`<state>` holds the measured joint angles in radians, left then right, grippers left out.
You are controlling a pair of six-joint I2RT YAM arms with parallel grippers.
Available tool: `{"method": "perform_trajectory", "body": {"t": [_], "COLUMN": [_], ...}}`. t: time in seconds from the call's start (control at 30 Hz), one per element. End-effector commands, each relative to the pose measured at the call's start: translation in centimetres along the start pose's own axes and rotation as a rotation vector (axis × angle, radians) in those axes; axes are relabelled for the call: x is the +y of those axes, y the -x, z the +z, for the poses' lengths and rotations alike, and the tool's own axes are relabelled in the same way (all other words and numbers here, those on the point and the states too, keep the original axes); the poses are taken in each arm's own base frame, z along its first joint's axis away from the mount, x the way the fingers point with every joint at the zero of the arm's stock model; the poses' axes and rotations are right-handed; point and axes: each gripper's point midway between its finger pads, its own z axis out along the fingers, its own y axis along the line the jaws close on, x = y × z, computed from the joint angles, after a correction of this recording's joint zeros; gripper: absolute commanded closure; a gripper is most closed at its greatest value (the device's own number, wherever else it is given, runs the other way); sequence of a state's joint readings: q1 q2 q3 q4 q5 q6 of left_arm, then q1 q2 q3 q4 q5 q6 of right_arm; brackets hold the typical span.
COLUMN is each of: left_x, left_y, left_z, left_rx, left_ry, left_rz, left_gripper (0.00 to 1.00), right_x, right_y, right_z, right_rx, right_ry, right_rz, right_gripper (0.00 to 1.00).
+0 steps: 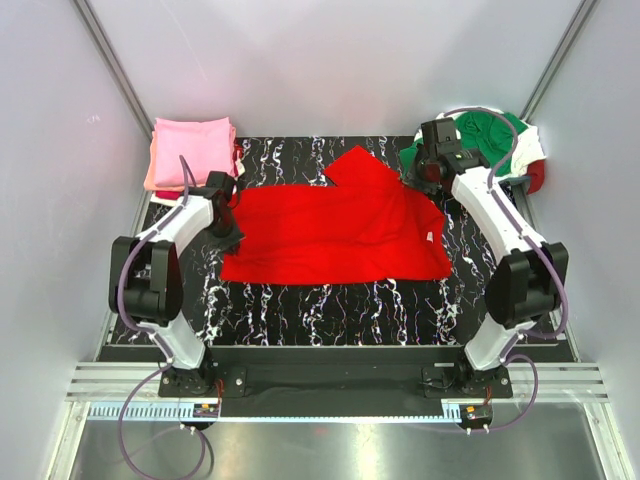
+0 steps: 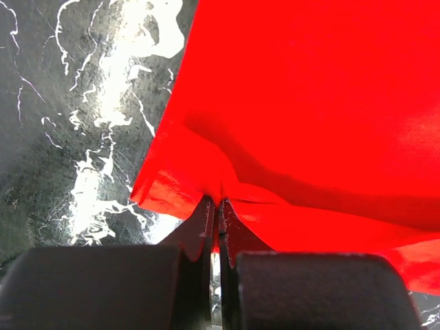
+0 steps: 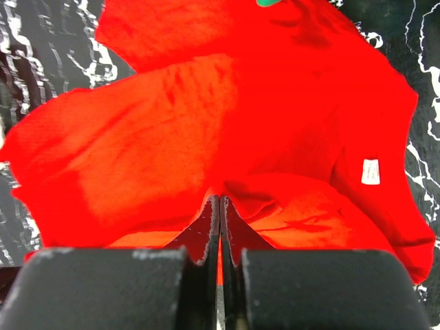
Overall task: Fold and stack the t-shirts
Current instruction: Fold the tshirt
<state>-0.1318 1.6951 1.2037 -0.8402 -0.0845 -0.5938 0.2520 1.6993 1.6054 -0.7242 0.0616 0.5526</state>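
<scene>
The bright red t-shirt (image 1: 340, 228) lies spread out across the middle of the black, white-veined table (image 1: 330, 305), mostly flat, with one sleeve (image 1: 358, 165) poking up toward the far side and some rumpling along its right end. The left gripper (image 2: 217, 201) is down at the shirt's left edge, its two fingers pressed together on a small pinch of red cloth, which puckers up just in front of the tips; bare tabletop shows to the left of it. The right gripper (image 3: 220, 199) sits at the far right corner of the shirt, jaws likewise closed on a fold of red fabric that bunches around the tips. From that wrist a small white label (image 3: 370, 172) shows on the cloth over to the right. In the far left corner, well apart from the red shirt, a pink t-shirt (image 1: 190, 148) rests folded on top of a neat stack. In the far right corner, behind the right arm, a green t-shirt (image 1: 492, 135) is heaped loosely with a white t-shirt (image 1: 527, 148) and a dark red t-shirt (image 1: 536, 178) peeking out beside it
</scene>
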Motion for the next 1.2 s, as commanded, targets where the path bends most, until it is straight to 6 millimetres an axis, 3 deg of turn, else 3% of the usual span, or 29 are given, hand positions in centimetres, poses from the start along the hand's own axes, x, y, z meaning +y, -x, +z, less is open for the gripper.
{"method": "perform_trajectory", "body": {"t": [0.0, 0.13, 0.27, 0.3, 0.33, 0.37, 0.4, 0.43, 0.47, 0.5, 0.57, 0.6, 0.63, 0.67, 0.7, 0.73, 0.77, 0.8, 0.83, 0.87, 0.9, 0.97, 1.0, 1.07, 1.17], "left_x": [-0.2, 0.3, 0.4, 0.7, 0.6, 0.6, 0.5, 0.4, 0.9, 1.1, 1.8, 2.3, 3.0, 3.1, 3.1, 3.7, 3.2, 3.2, 3.1, 3.1, 3.3, 3.6, 3.6, 3.6, 3.4], "left_y": [1.1, 1.2, 3.2, 3.6, 4.0, 4.1, 5.2, 5.7, 6.1, 6.8, 7.1, 7.0, 6.2, 5.9, 5.3, 3.2, 2.7, 1.6, 0.8, -0.8, -1.4, -2.5, -2.6, -3.0, -3.0], "left_z": [-0.1, 1.0, 1.1, 1.1, 1.2, 0.8, 0.0, -1.1, -1.8, -3.6, -5.2, -5.8, -6.6, -6.8, -6.9, -6.4, -6.1, -5.7, -5.7, -4.4, -4.0, -2.9, -2.6, -1.4, 0.0], "left_rx": [0.003, 0.036, 0.038, 0.041, 0.047, 0.057, 0.034, 0.006, -0.026, -0.079, -0.134, -0.155, -0.174, -0.188, -0.194, -0.173, -0.173, -0.158, -0.161, -0.123, -0.119, -0.121, -0.123, -0.107, -0.100], "left_ry": [-0.005, 0.009, 0.004, 0.006, 0.006, 0.002, -0.009, -0.018, 0.002, -0.005, 0.013, 0.020, 0.022, 0.007, -0.008, -0.013, -0.056, -0.071, -0.097, -0.116, -0.122, -0.129, -0.131, -0.131, -0.130], "left_rz": [0.004, -0.019, -0.057, -0.069, -0.072, -0.076, -0.078, -0.078, -0.079, -0.080, -0.078, -0.074, -0.076, -0.075, -0.074, -0.073, -0.074, -0.084, -0.089, -0.093, -0.109, -0.122, -0.128, -0.140, -0.152], "left_gripper": [0.97, 0.82, 0.75, 0.65, 0.47, 0.40, 0.34, 0.29, 0.22, 0.20, 0.18, 0.18, 0.18, 0.18, 0.18, 0.18, 0.18, 0.18, 0.18, 0.18, 0.18, 0.18, 0.18, 0.18, 0.20], "right_x": [0.6, 0.1, 0.5, 1.4, 1.3, 1.5, 2.2, 1.6, 1.6, 1.5, 1.5, 0.6, 0.9, 0.5, -1.1, -0.8, -1.2, -3.2, -3.2, -4.2, -6.4, -8.1, -9.5, -12.0, -13.2], "right_y": [1.7, 1.1, 2.4, 3.9, 3.5, 3.9, 5.4, 5.4, 6.0, 6.3, 6.7, 5.2, 5.8, 4.9, 2.0, 1.9, 0.6, -2.6, -3.5, -4.8, -7.3, -8.5, -10.1, -11.0, -12.3], "right_z": [1.0, 4.3, 6.8, 6.7, 8.3, 8.6, 7.6, 8.6, 8.2, 7.5, 5.6, 5.9, 3.4, 2.7, 3.5, 1.1, 0.7, 1.6, 0.1, 0.0, 0.4, -0.2, 0.2, 0.4, 1.0], "right_rx": [-0.040, 0.014, 0.022, 0.000, 0.038, 0.044, 0.026, 0.040, 0.033, 0.034, 0.012, 0.041, -0.001, 0.005, 0.053, 0.023, 0.040, 0.093, 0.095, 0.115, 0.163, 0.167, 0.195, 0.220, 0.260], "right_ry": [0.015, -0.017, -0.012, 0.015, 0.011, 0.009, 0.015, -0.023, -0.031, -0.039, -0.037, -0.052, -0.029, -0.024, -0.043, -0.007, 0.000, -0.032, -0.010, -0.029, -0.076, -0.087, -0.109, -0.148, -0.161], "right_rz": [-0.029, -0.049, -0.049, -0.054, -0.071, -0.079, -0.084, -0.092, -0.093, -0.101, -0.101, -0.097, -0.078, -0.069, -0.060, -0.026, -0.006, 0.007, 0.038, 0.052, 0.074, 0.123, 0.139, 0.185, 0.214], "right_gripper": [1.00, 1.00, 1.00, 0.92, 0.78, 0.60, 0.31, 0.24, 0.19, 0.17, 0.17, 0.16, 0.16, 0.16, 0.16, 0.17, 0.17, 0.17, 0.17, 0.17, 0.18, 0.18, 0.19, 0.21, 0.22]}}
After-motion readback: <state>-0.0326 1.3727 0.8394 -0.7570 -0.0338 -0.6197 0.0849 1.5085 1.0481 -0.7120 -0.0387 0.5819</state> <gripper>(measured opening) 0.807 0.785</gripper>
